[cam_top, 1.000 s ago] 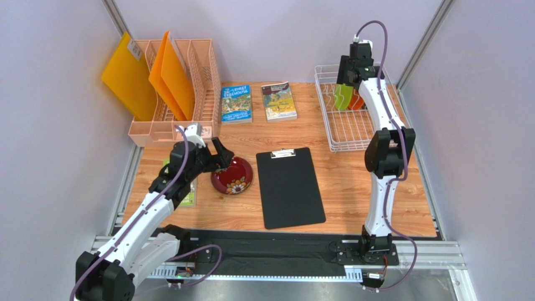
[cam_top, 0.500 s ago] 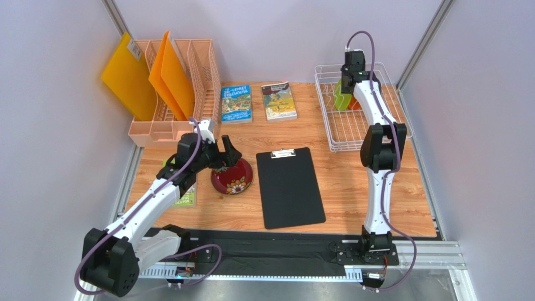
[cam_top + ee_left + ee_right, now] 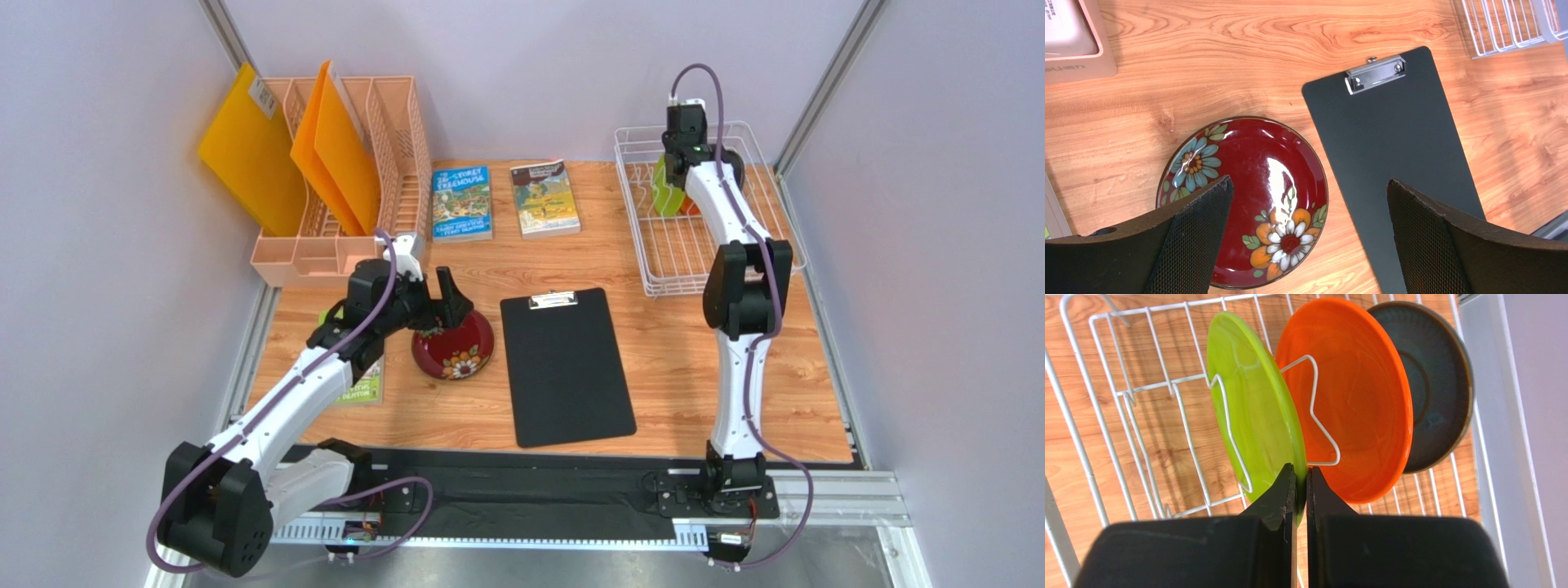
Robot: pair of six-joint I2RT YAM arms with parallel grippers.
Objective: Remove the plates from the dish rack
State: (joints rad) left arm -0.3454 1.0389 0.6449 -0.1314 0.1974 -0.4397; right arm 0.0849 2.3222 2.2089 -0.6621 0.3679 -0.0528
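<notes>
The dish rack (image 3: pixel 682 260) holds the lime green plate (image 3: pixel 1254 416), pinched by the right fingers (image 3: pixel 1280 499), plus the orange plate (image 3: pixel 1364 404) and teal-grey plate (image 3: pixel 1433 386). Left fingers (image 3: pixel 1198 226) gape wide over the red plate (image 3: pixel 1247 177) on the worktop (image 3: pixel 1229 61).

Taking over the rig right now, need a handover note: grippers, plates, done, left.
Left gripper: open, hovering over the dark red flower plate, holding nothing.
Right gripper: shut on the lower rim of the lime green plate, inside the dish rack.
Plates: the red one lies flat on the table, just left of the black clipboard. The lime green, orange plate and dark teal-grey plate stand upright in the rack.
Done: one plate out.
Left: lift out the green, then the orange and the teal-grey.
</notes>
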